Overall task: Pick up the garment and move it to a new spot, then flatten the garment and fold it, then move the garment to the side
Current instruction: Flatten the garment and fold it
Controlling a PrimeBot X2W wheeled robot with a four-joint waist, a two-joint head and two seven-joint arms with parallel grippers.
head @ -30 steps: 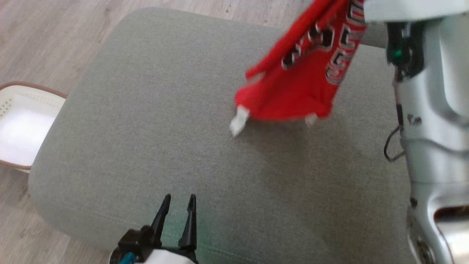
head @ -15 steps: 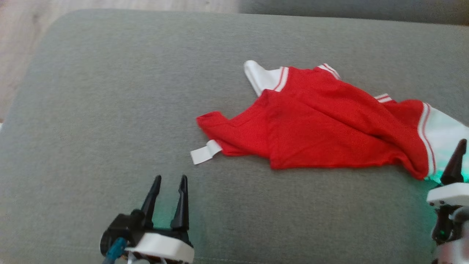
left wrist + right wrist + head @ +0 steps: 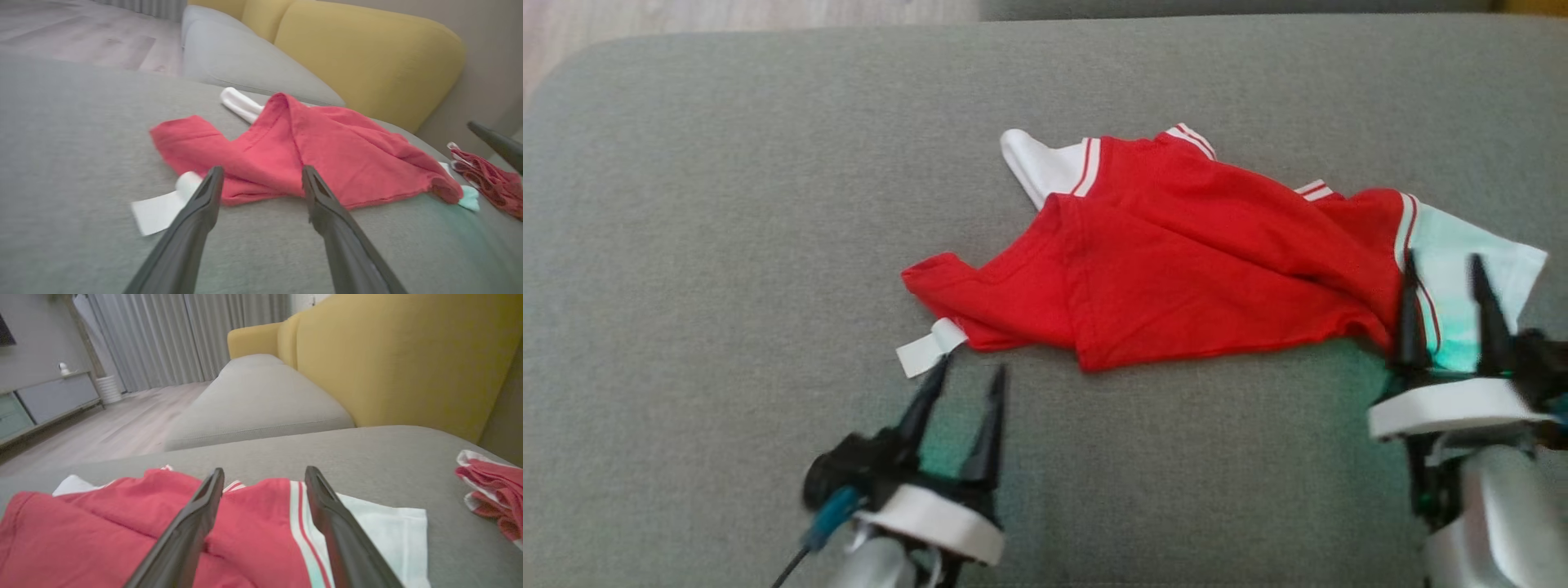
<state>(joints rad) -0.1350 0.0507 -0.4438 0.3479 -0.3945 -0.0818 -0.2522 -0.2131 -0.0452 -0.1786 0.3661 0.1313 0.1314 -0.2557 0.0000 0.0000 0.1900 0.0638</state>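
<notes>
The garment [image 3: 1176, 261], a red T-shirt with white sleeves and striped trim, lies crumpled on the grey cushion [image 3: 727, 245]. Its white label [image 3: 923, 353] sticks out at the near left hem. My left gripper [image 3: 969, 369] is open, tips just short of that hem and beside the label [image 3: 157, 210]; nothing is between its fingers [image 3: 261, 171]. My right gripper [image 3: 1443, 261] is open over the right white sleeve [image 3: 380, 526], its fingers either side of the striped seam [image 3: 264, 471]. The shirt [image 3: 306, 151] lies free of both grippers.
A second red-and-white cloth [image 3: 490, 486] lies bunched on the cushion to the right of the shirt, also seen as a red heap [image 3: 486, 179]. A yellow backrest [image 3: 388, 355] rises behind. Another grey seat cushion [image 3: 261, 400] and wooden floor [image 3: 122, 420] lie beyond.
The right gripper opened and let go of the shirt, which hung from it and now lies on the cushion. The head camera has shifted. The left gripper moved up to the hem.
</notes>
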